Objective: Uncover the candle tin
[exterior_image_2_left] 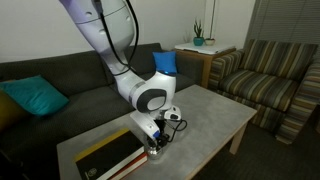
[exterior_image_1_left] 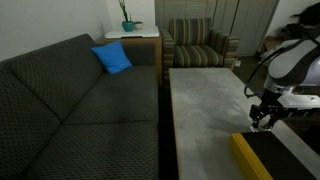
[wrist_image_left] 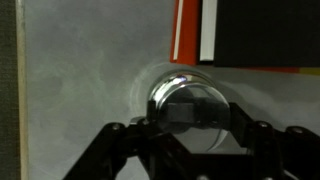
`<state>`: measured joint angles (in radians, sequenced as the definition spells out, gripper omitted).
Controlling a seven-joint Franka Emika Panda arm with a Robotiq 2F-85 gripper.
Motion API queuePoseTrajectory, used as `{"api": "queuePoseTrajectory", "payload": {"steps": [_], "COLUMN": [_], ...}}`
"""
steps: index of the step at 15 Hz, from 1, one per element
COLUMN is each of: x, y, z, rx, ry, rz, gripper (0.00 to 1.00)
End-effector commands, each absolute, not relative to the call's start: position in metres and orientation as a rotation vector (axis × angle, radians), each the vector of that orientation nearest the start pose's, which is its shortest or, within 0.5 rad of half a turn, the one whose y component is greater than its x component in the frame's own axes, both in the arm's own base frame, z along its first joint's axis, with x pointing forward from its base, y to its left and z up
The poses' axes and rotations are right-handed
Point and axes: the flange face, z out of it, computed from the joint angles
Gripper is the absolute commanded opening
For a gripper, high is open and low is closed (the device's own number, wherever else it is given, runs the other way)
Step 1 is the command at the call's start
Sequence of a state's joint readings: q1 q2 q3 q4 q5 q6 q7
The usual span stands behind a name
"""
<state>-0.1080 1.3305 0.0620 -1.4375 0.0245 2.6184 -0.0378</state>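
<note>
The candle tin is a small round silvery tin with a flat shiny lid. It sits on the grey table top, just below the edge of a long black book. In the wrist view my gripper is down over the tin, with one finger against each side of it at lid height. The lid is on the tin. In both exterior views the gripper is low over the table beside the black book, and in the second the tin shows under the fingers.
A long black book with a yellow edge lies on the table right beside the gripper; it also shows in the wrist view. A dark sofa runs along the table, and a striped armchair stands beyond it.
</note>
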Motion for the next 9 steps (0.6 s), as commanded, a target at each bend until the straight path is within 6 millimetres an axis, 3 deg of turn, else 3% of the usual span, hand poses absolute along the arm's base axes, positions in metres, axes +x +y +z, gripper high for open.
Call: {"api": "queuePoseTrajectory", "payload": {"steps": [1, 9], "x": [0.606, 0.597], "y": [-0.033, -0.037], "z": [-0.103, -0.087], "rx": [-3.02, -3.014], "ry": [-0.08, -0.246], "rz": [0.193, 0.193], "gripper": [0.45, 0.45]}}
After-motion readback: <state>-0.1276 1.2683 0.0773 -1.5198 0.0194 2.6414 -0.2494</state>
